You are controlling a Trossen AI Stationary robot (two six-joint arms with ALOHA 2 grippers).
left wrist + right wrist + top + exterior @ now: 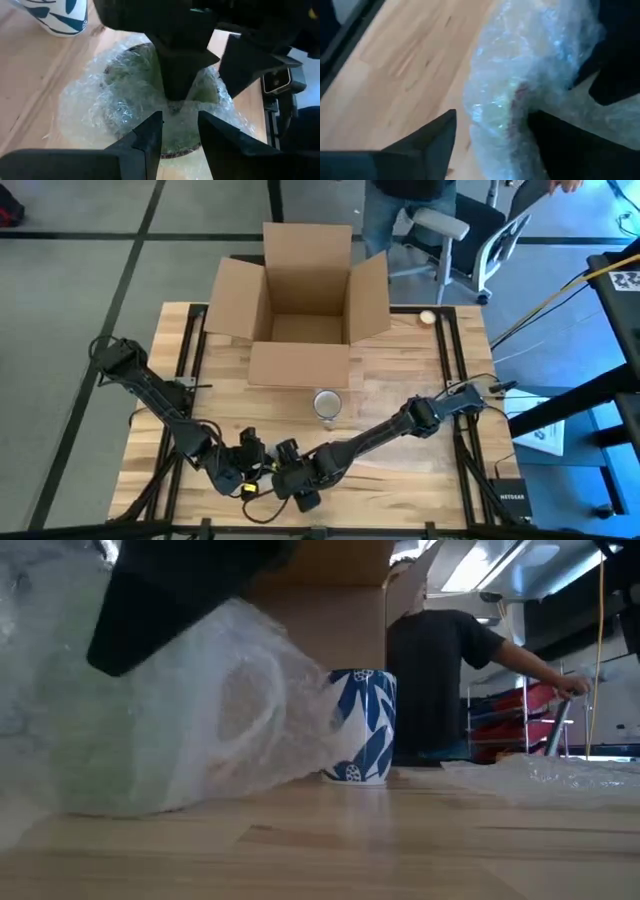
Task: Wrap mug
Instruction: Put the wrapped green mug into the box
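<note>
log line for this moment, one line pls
phase: wrapping | left claw: open at green mug in bubble wrap | right claw: open on wrap | blue mug: unwrapped, by box

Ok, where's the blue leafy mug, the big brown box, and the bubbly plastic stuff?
Blue-and-white leaf-patterned mug (364,727): low view, on its patterned side.
Open brown cardboard box (300,330): high view, on its inside floor.
Clear bubble wrap bundle (112,102): left wrist view, on the crinkled wrap over something green.

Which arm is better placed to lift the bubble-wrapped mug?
Probably left: the left gripper has its open fingers astride the bubble-wrapped mug, while the right gripper, also open, sits at the edge of the wrap.
</note>
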